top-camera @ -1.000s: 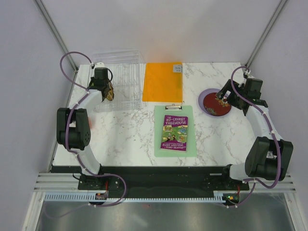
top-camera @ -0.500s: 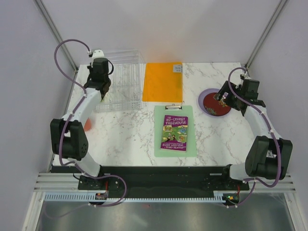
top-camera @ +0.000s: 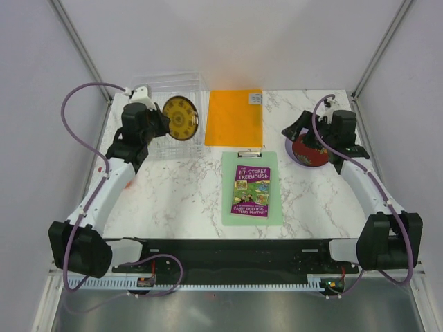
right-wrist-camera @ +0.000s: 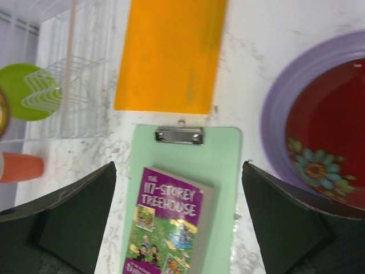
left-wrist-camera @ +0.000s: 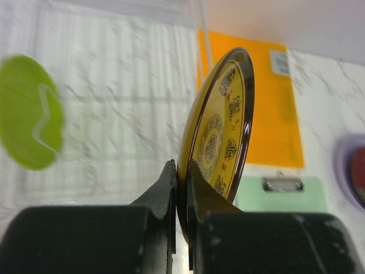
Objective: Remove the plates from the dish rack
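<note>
Left fingers are pinching yellow plate by its rim, holding it on edge above rack, probably to clear the tines. Lime plate is sitting in rack. Right fingers are hanging wide beside red plate on lilac plate, far right on surface.

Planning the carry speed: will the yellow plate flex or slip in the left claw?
Probably stiff: the yellow plate shows no sag, held by one edge. It looks glossy and the left claw grips only the rim, so it could pivot or slip if swung fast.
</note>
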Action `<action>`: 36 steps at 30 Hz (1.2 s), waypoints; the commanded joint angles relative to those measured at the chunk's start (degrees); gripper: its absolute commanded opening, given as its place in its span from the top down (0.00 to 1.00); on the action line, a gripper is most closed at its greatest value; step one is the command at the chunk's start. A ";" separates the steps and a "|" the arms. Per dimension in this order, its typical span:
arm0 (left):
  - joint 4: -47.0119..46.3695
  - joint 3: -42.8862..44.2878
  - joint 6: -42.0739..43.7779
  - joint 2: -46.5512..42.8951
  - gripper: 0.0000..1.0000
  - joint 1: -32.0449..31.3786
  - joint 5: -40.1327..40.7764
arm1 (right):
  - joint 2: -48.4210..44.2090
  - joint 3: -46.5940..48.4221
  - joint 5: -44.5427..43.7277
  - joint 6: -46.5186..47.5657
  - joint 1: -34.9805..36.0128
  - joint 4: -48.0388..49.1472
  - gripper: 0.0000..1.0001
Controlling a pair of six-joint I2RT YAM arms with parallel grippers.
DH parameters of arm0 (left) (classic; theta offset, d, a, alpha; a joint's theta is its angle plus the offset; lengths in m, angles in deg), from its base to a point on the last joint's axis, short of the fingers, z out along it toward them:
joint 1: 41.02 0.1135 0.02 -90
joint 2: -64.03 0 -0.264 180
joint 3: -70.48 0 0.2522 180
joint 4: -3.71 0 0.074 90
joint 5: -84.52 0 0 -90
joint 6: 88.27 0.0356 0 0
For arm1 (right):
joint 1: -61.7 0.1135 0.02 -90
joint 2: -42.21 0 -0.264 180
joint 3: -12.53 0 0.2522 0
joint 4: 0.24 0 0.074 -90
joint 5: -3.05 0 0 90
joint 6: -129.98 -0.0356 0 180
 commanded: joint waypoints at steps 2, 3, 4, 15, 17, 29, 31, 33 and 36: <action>-4.80 -5.42 -12.59 0.92 0.98 -4.33 -17.33 | -0.34 -2.22 5.12 -8.33 8.66 13.26 0.02; -5.50 -5.68 -13.56 1.53 0.98 -5.03 -17.77 | 0.01 -2.30 5.12 -8.95 9.82 14.16 0.02; -6.99 -6.12 -14.27 1.88 0.98 -6.34 -18.99 | 0.36 -2.39 5.20 -9.74 10.87 15.04 0.02; -12.63 -6.65 -20.25 4.96 0.98 -13.56 -20.49 | 6.16 -2.83 5.56 -15.72 20.11 24.10 0.02; -14.20 -7.61 -21.21 4.88 0.98 -14.09 -21.37 | 7.39 -2.75 5.82 -15.90 20.90 25.24 0.02; -26.60 -15.52 -25.78 2.77 0.98 -14.53 -28.23 | 11.09 -3.80 11.09 -18.01 21.34 31.04 1.00; -28.35 -15.88 -25.96 2.59 0.98 -14.53 -29.89 | 11.26 -3.97 12.05 -18.27 21.25 32.01 1.00; -28.89 -15.79 -26.05 2.94 0.98 -14.53 -30.95 | 10.82 -4.50 12.06 -18.54 21.25 32.45 1.00; -28.89 -15.70 -25.61 3.03 0.98 -14.53 -31.05 | 9.86 -4.85 11.36 -18.36 21.17 32.19 1.00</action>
